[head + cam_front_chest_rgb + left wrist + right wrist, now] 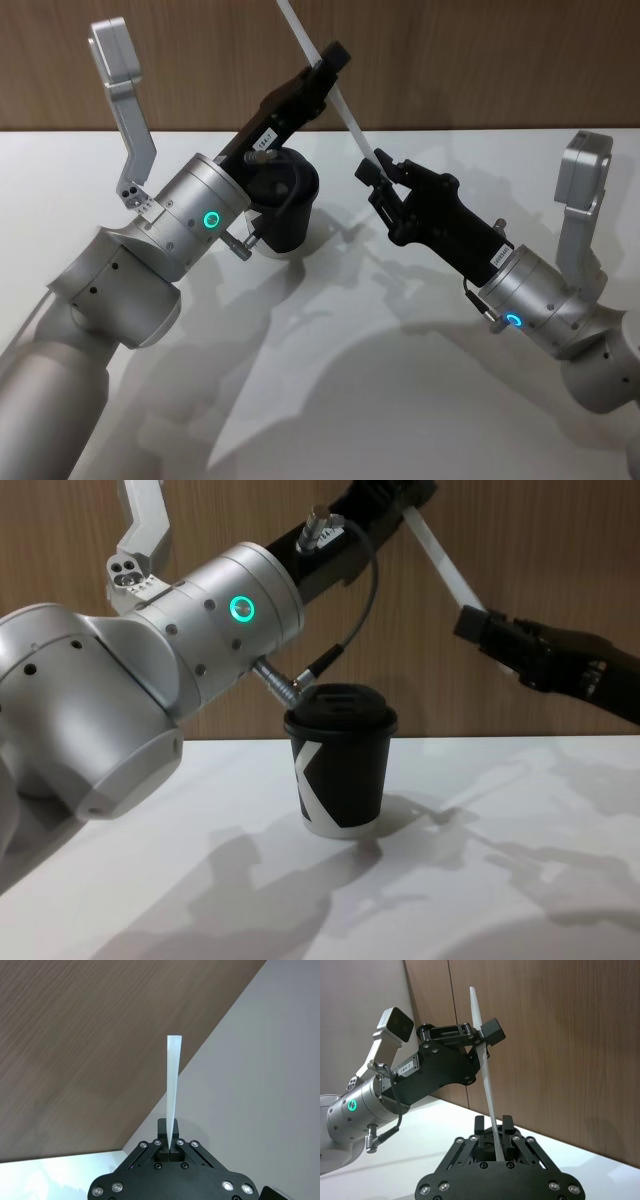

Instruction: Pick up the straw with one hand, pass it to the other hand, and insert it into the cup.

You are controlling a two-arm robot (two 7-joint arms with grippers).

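The white straw (pixel 340 100) slants in the air above the table. My left gripper (pixel 328 62) is shut on its upper part; the left wrist view shows the fingers closed on the straw (pixel 172 1085). My right gripper (pixel 376 167) is at the straw's lower end. In the right wrist view its fingers (pixel 480 1125) stand slightly apart on either side of the straw (pixel 482 1075), with a gap on both sides. The black lidded cup (pixel 340 770) stands upright on the table, below and behind the left arm (pixel 205 220).
The white table (pixel 380 380) stretches in front of both arms. A wooden wall (pixel 480 60) rises behind it. A grey cable (pixel 350 630) loops from the left wrist just above the cup's lid.
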